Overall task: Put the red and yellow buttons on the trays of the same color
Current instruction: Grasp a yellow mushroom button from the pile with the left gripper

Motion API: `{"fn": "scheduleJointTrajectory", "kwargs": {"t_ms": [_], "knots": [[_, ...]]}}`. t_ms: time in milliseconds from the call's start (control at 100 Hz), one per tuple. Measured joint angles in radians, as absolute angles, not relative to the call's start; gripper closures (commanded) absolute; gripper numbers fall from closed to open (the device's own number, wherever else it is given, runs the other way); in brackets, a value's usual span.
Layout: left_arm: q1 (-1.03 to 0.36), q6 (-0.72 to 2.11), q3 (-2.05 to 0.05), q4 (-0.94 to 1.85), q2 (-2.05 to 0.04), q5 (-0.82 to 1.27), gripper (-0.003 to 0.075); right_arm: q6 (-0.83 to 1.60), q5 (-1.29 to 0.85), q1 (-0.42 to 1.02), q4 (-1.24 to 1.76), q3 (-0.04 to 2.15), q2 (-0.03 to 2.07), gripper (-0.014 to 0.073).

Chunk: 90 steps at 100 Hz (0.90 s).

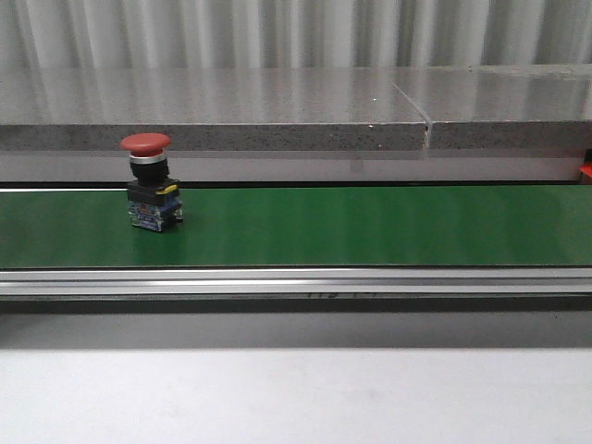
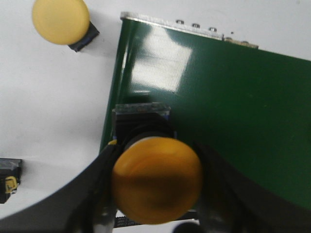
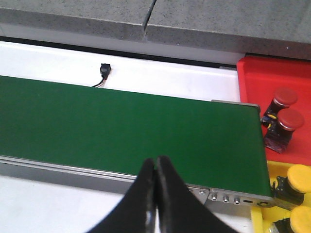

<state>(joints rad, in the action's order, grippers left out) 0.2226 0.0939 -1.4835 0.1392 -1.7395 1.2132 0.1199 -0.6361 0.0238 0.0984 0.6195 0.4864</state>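
Note:
A red button [image 1: 148, 180] with a black and blue body stands upright on the green belt [image 1: 370, 227], towards its left end. My left gripper [image 2: 156, 151] is shut on a yellow button [image 2: 156, 180]; its dark fingers [image 2: 99, 170] press on both sides below the cap, over the belt's end edge. My right gripper [image 3: 156, 162] is shut and empty above the belt's near rail. At the belt's right end, a red tray [image 3: 257, 73] holds two red buttons [image 3: 284, 97]. A yellow tray [image 3: 276, 171] holds yellow buttons [image 3: 299, 177]. Neither gripper shows in the front view.
Another yellow button [image 2: 60, 22] stands on the white table beside the belt's end, and a black part [image 2: 8, 174] lies nearby. A grey stone ledge [image 1: 277, 111] runs behind the belt. A small black connector [image 3: 103, 70] sits on the white strip behind it.

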Motion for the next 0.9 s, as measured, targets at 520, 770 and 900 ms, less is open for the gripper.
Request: {"fn": "scheduleJointTrajectory", "kwargs": {"t_ms": [520, 770, 900], "knots": [[0.220, 0.135, -1.458, 0.139, -1.739, 1.219, 0.0204, 0.120, -0.636, 0.024, 0.098, 0.620, 0.486, 0.0662], [0.220, 0.143, -1.458, 0.161, -1.737, 1.178, 0.0189, 0.120, -0.636, 0.024, 0.098, 0.620, 0.486, 0.0662], [0.220, 0.191, -1.458, 0.211, -1.714, 1.153, 0.0190, 0.120, -0.636, 0.024, 0.098, 0.620, 0.486, 0.0662]]}}
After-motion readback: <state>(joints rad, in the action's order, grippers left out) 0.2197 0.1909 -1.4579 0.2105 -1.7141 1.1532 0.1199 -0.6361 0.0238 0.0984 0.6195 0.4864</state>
